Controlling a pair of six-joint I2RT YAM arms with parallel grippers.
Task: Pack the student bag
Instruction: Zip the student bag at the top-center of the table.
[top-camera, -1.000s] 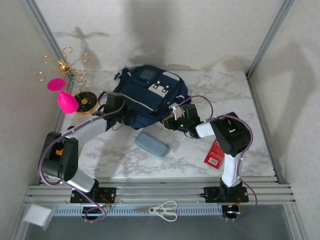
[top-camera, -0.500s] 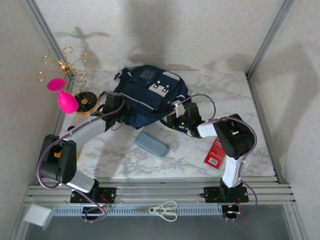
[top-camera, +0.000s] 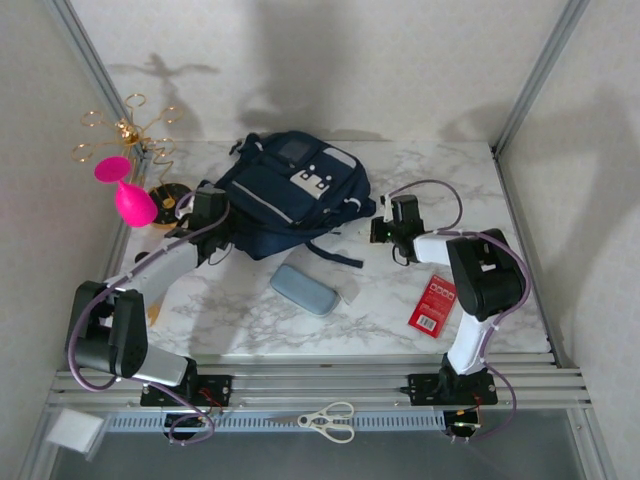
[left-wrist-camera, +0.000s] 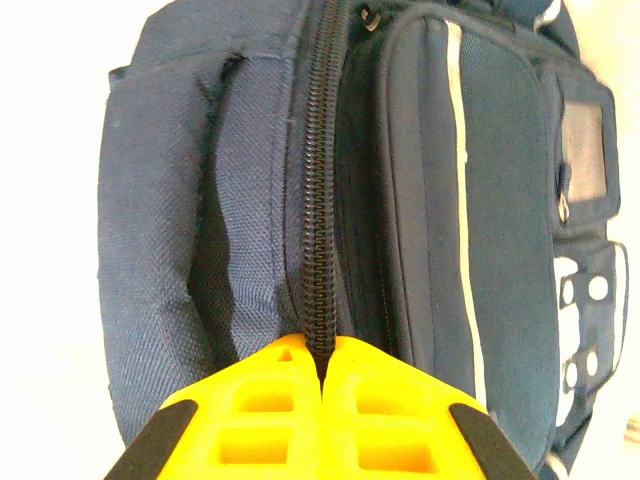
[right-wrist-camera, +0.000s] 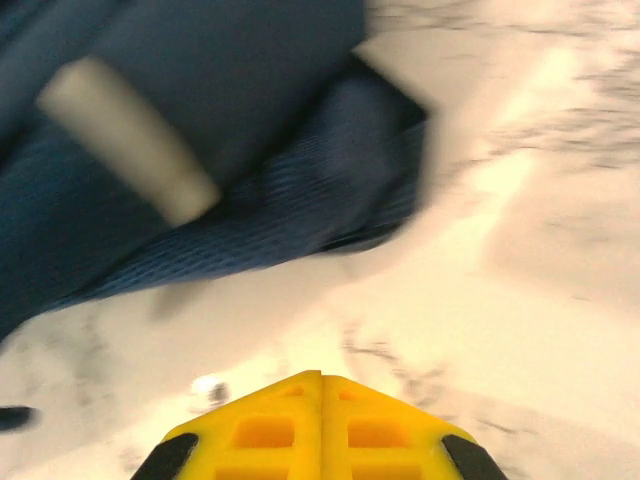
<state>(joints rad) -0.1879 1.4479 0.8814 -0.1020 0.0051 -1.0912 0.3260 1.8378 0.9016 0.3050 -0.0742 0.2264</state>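
The student bag (top-camera: 295, 185) is a large navy backpack lying at the back middle of the table, front pocket up, with a pale stripe (left-wrist-camera: 462, 200). My left gripper (top-camera: 224, 222) is at the bag's left end. In the left wrist view its yellow jaws (left-wrist-camera: 322, 362) are shut on the bag's black zipper line (left-wrist-camera: 318, 200). My right gripper (top-camera: 378, 230) hovers over bare marble just right of the bag. Its jaws (right-wrist-camera: 322, 376) are shut with nothing between them, and the bag's blue fabric (right-wrist-camera: 200, 230) lies blurred ahead.
A grey-blue pencil case (top-camera: 305, 288) lies in front of the bag, with a small white block (top-camera: 350, 292) beside it. A red card (top-camera: 432, 303) lies by the right arm. A gold stand (top-camera: 125, 135) and a pink object (top-camera: 128, 198) stand far left. Scissors (top-camera: 328, 420) rest on the front rail.
The right gripper has closed and pulled away to the right, off the bag's edge. The left arm drew left and the bag shifted slightly left with it; a dark strap now trails in front.
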